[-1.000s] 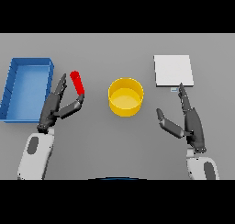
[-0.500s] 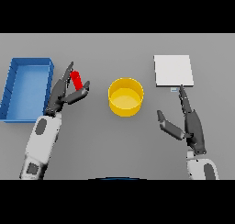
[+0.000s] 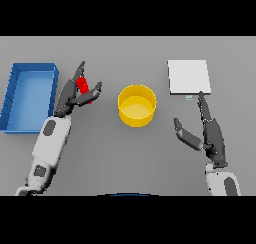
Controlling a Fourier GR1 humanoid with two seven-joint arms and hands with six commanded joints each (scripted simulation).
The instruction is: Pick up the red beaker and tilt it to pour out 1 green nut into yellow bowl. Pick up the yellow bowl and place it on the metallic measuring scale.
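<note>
- Red is the colour between the left hand's (image 3: 75, 95) dark fingers (image 3: 77, 75): the red beaker (image 3: 83, 87) stands there, long fingers rising along its left side and the thumb reaching past its right side.
- The fingers and thumb are still open around the beaker, so the hand is not grasping it yet; whether the beaker has left the counter (image 3: 128, 153) cannot be told from this view.
- The beaker looks roughly upright, leaning slightly; what it holds is hidden.
- Just left of that hand lies the blue tray (image 3: 15, 95), a shallow rectangular bin near the counter's left edge.
- To the right of the beaker, apart from it, sits the yellow bowl (image 3: 136, 105), round and upright near the counter's middle.
- The right hand (image 3: 212, 138) shows at the lower right, fingers straight and released, thumb spread toward the bowl, grasping nothing.
- Its longest finger points up at the metallic measuring scale (image 3: 188, 77), a pale square plate lying flat just beyond the fingertip.
</note>
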